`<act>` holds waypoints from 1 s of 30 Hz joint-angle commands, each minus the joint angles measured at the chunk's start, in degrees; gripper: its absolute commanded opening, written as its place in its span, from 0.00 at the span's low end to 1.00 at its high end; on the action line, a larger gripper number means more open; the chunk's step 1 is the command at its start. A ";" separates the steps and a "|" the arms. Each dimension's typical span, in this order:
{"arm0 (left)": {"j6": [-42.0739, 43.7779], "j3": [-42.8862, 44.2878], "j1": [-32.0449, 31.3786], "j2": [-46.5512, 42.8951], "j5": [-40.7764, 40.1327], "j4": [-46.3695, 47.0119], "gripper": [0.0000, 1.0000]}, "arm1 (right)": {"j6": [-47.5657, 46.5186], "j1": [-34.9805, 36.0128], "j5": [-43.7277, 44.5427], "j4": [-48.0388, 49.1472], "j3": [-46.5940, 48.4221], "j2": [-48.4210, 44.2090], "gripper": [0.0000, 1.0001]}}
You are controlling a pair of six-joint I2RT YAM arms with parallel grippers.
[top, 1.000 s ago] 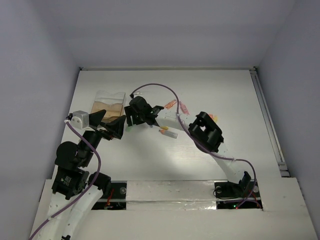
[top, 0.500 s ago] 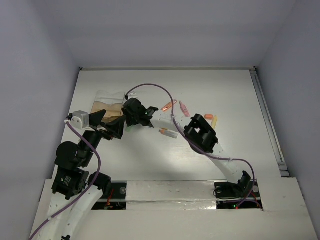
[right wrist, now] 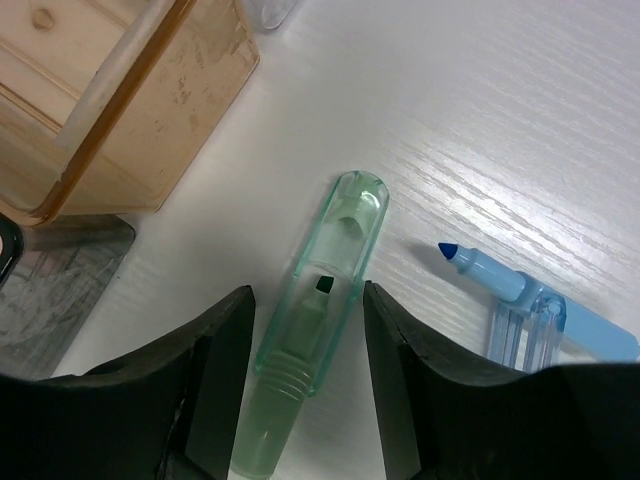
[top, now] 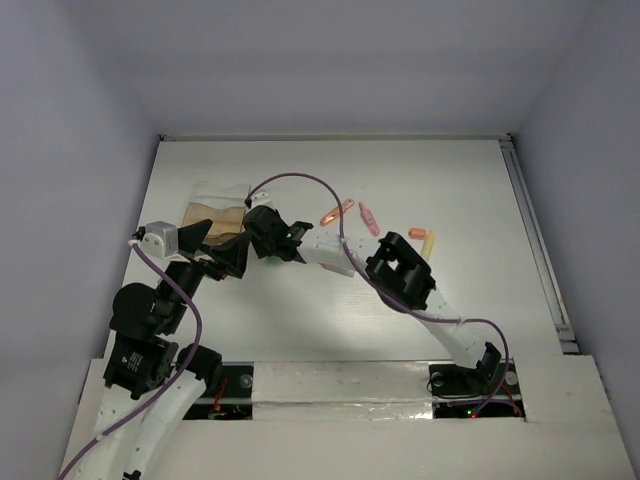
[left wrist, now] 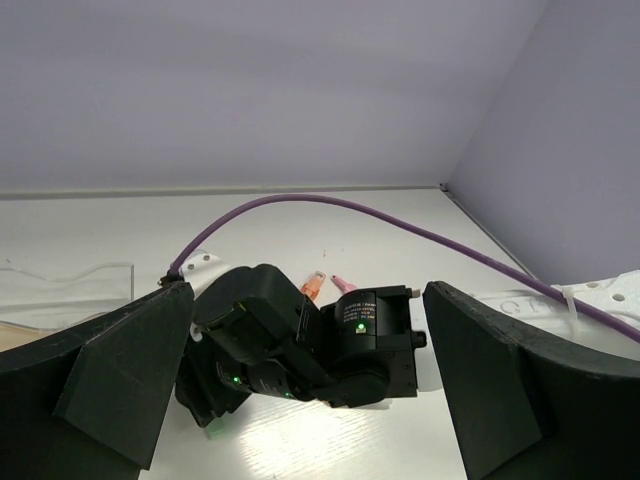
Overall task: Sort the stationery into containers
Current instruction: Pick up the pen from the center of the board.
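Note:
A green highlighter (right wrist: 330, 260) in a clear cap lies flat on the table between the fingers of my right gripper (right wrist: 307, 300). The jaws are open, with a narrow gap on each side of it. Just right of it lies an uncapped blue highlighter (right wrist: 490, 275). The container (right wrist: 130, 100), with tan compartments and a grey section (right wrist: 50, 290), stands close at the upper left. From above, the right gripper (top: 252, 232) is beside the container (top: 218, 205). My left gripper (top: 215, 250) hangs wide open and empty, facing the right wrist (left wrist: 380, 335).
Orange (top: 336, 213) and pink (top: 369, 218) pieces lie behind the right arm, with an orange (top: 417, 233) and a yellow piece (top: 429, 243) farther right. The purple cable (top: 300, 182) arcs over the middle. Walls close in the table at the back and both sides.
My right arm has turned a little beside the container and its jaws have narrowed. The small orange-and-white piece near the middle is now under the arm. The left arm has not moved.

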 commanded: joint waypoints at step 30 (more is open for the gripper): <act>-15.50 -5.91 0.22 1.66 3.11 3.97 0.65 | 3.21 -0.51 -2.48 26.06 -31.47 -39.10 0.19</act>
